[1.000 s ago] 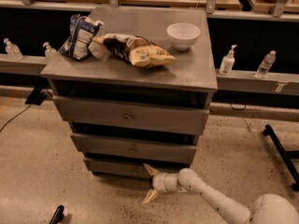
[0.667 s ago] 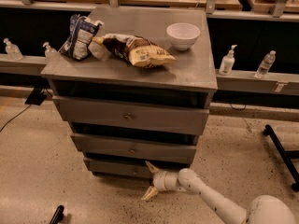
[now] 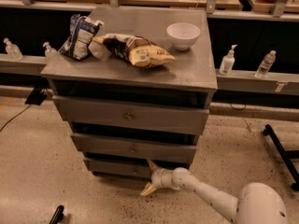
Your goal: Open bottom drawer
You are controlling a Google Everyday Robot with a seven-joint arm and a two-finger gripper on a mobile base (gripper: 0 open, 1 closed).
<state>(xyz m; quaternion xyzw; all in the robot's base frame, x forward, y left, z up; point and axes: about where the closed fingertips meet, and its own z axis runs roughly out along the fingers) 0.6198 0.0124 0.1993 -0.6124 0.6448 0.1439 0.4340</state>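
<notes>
Jaws spread wide and holding nothing: the gripper sits low in the frame, just right of centre, at the right half of the bottom drawer. One pale pointed fingertip angles up to the drawer's top edge, just right of its knob; the other points down and left towards the speckled floor. Whether the upper tip touches the drawer front cannot be told. The white arm runs from the gripper to the lower right, ending in a rounded white housing at the frame's bottom edge.

The bottom drawer is the lowest and narrowest of three grey drawers in the chest at centre frame. It lies beneath the middle drawer and the widest top drawer, with a dark gap above each front. Its small round knob is just left of the gripper.

On the grey worktop: a white bowl at upper right, a brown-and-yellow snack bag at centre, and a blue-and-white snack bag at upper left, the two bags touching.

On the ledge behind: a pump bottle and a clear water bottle to the right, and two more pump bottles to the left.
</notes>
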